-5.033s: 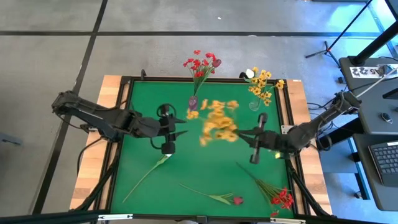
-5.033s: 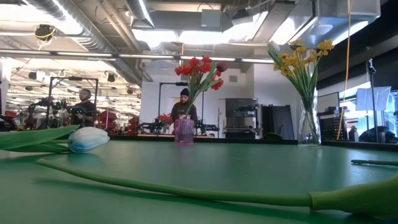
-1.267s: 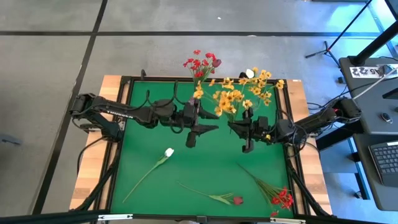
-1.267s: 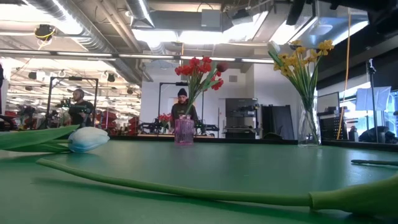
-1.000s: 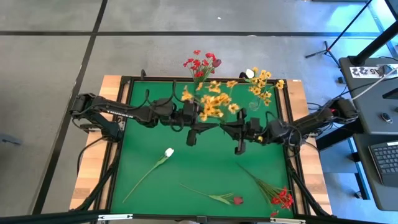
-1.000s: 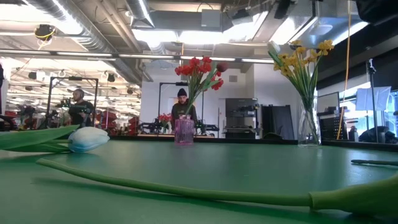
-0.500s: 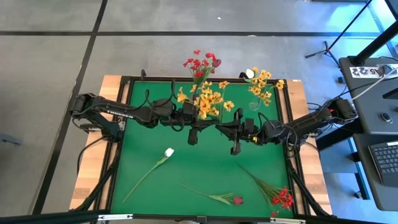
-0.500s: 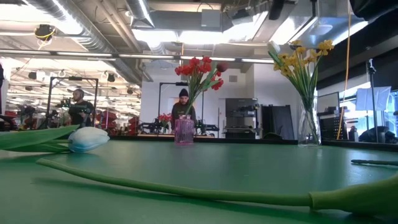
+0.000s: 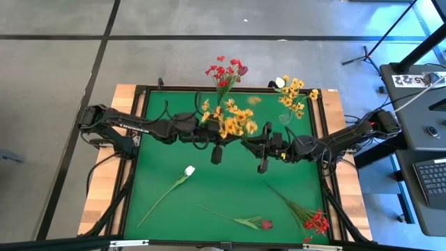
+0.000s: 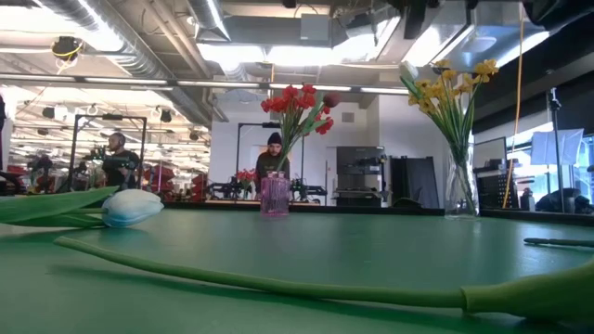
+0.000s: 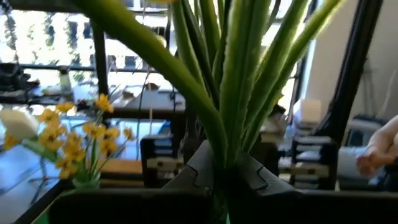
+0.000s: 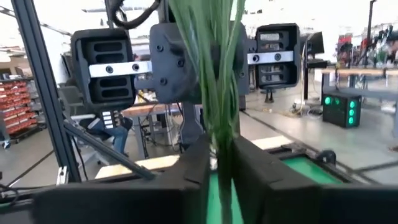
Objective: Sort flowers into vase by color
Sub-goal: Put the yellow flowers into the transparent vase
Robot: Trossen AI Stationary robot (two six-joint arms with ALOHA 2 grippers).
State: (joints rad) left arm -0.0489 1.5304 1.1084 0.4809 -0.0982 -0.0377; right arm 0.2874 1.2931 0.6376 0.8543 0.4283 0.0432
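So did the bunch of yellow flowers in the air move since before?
Yes. In the high view the yellow flower bunch has moved left, away from the yellow vase toward the red vase, between the left gripper and right gripper.

Yellow-orange bunch (image 9: pixel 233 120) now leftward, left gripper (image 9: pixel 224 134) newly clamped on.

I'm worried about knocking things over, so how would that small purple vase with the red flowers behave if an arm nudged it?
The purple vase looks narrow, while its red flowers rise tall and lean, so it probably tips easily. It appears small and likely light, so a nudge might slide it across the green table first.
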